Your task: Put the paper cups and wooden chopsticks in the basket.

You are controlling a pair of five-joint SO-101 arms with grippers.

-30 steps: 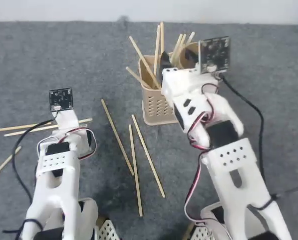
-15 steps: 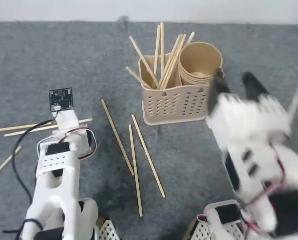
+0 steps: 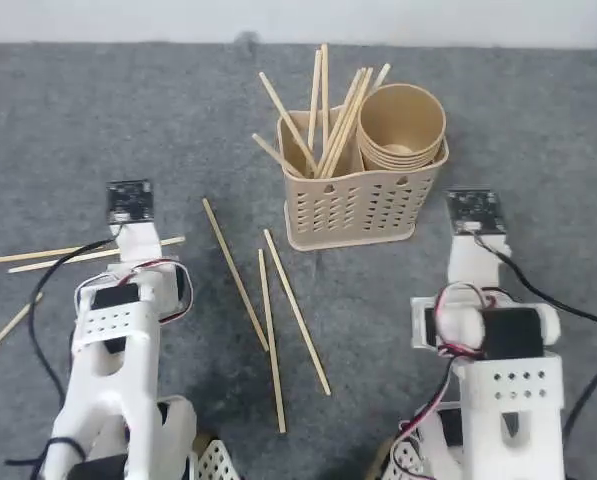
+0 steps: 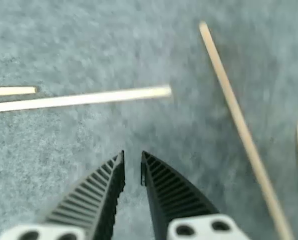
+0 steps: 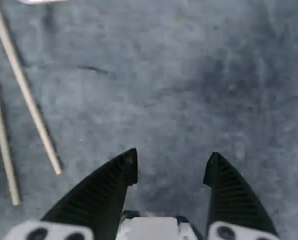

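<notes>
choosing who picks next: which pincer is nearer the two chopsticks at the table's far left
Left. The left pincer sits just short of the tips of those chopsticks; the right pincer is across the table, by the basket.

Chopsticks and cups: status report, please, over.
Left gripper barely open, right gripper open, both empty. Cups in basket; several chopsticks loose on carpet. Nothing blocks them.
</notes>
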